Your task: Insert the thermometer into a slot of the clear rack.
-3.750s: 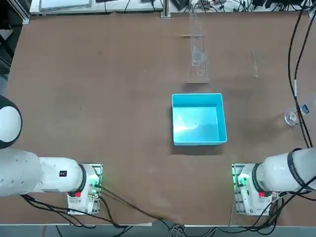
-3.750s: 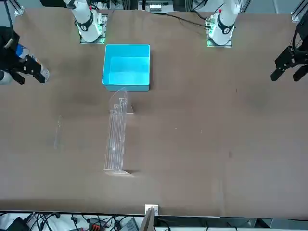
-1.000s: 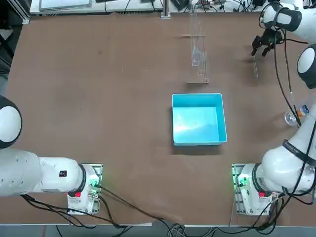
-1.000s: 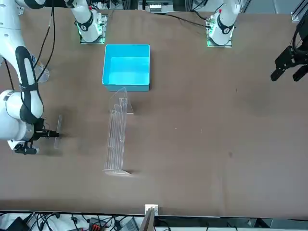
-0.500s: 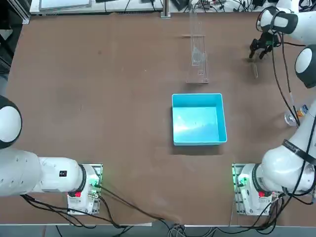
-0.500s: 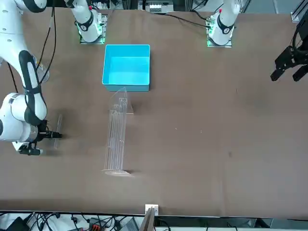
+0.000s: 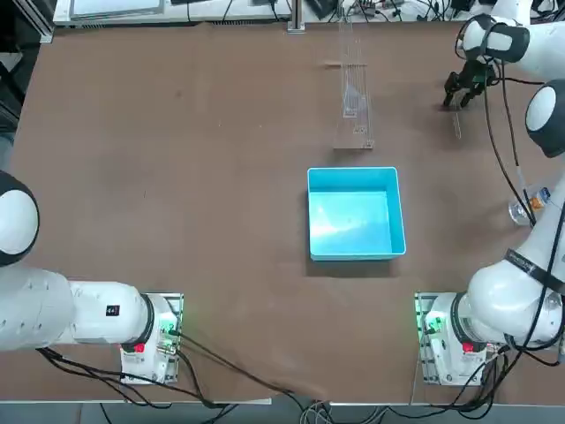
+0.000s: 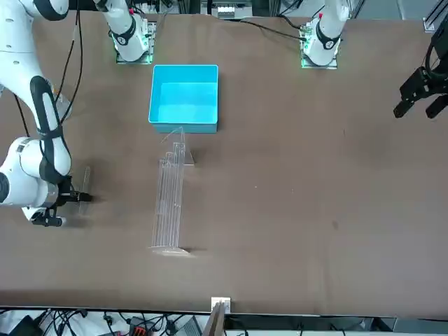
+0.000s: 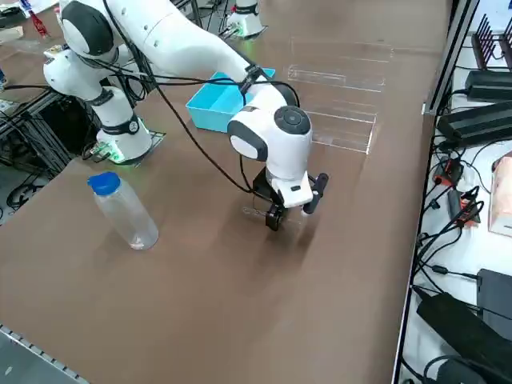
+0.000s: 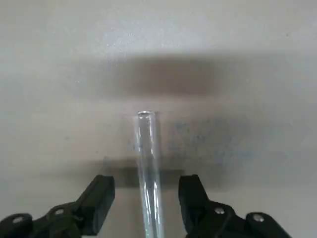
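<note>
The right arm rises from its base at the near edge of the table and reaches far out over the table's right side, past a small clear bottle with a blue cap, its wrist bent so the hand points straight down. The right gripper sits low over the brown surface, its two black fingers spread, one on each side of the thermometer without touching it. The thermometer lies flat on the table between them. Farther toward the middle stands the open blue box, and beyond it the clear rack, well apart from the gripper.
</note>
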You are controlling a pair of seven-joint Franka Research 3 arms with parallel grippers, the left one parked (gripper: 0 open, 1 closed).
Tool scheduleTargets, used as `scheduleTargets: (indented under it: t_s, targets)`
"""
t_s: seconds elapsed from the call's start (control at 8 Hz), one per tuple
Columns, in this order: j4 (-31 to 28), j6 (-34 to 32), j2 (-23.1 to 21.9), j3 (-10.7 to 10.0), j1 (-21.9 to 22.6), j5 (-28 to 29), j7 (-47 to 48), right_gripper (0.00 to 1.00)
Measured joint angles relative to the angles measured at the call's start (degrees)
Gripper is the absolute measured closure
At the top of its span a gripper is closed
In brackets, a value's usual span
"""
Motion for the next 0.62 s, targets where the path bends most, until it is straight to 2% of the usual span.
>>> scheduleTargets:
  t_s: [0.62]
  targets:
    - [-0.20, 0.01, 0.22, 0.00, -0.02, 0.00, 0.00, 0.27]
